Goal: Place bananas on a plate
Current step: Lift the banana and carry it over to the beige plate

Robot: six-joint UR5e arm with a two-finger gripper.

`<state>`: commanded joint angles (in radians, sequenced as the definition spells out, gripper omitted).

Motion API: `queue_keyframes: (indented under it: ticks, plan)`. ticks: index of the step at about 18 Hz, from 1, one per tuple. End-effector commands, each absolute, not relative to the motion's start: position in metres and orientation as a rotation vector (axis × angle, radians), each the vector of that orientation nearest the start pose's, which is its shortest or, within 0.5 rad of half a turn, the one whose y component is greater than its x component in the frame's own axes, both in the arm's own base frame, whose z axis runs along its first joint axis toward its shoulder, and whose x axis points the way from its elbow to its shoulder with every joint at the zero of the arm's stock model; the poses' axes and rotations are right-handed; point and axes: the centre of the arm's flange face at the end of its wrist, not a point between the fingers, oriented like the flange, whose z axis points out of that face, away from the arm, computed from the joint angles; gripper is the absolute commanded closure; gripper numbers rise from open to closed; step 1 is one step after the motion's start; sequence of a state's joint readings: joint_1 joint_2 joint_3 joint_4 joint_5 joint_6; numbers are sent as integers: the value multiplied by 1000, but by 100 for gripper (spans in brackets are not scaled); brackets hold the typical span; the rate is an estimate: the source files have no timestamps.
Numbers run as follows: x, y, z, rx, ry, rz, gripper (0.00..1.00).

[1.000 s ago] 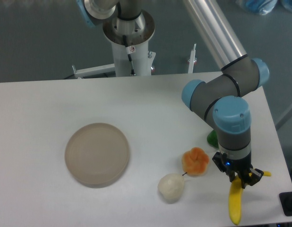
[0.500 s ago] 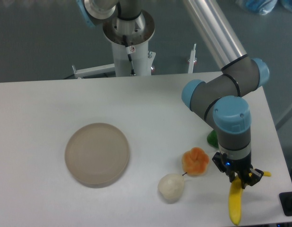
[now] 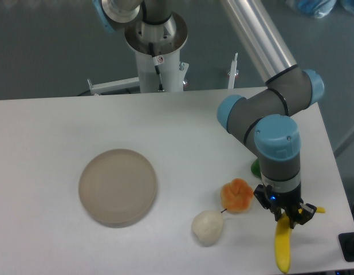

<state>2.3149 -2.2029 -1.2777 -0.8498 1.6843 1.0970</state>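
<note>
The yellow banana [image 3: 282, 249] hangs near the table's front right corner, its stem end poking out to the right of the fingers. My gripper [image 3: 286, 216] is shut on the banana's upper part, and the arm's wrist hides the grip itself. The beige round plate [image 3: 118, 186] lies well to the left on the white table, with nothing on it.
An orange fruit [image 3: 237, 195] and a whitish lump [image 3: 207, 227] sit just left of the gripper, between it and the plate. A green object [image 3: 256, 168] peeks out behind the arm. The table's right and front edges are close by.
The gripper and the banana in it have shifted slightly to the left. The plate, orange fruit and whitish lump have stayed put.
</note>
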Motion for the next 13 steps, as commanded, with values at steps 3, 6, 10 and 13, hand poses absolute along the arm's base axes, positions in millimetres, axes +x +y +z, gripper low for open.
queue_keyframes:
  ticks: [3,6,10,13]
  plan:
    - [-385,627,332,-2921,411,523,61]
    - [-344,617,347,-2959,390,463,61]
    - [-281,608,358,-3005,372,381,61]
    - [-237,603,363,-3023,387,341,61]
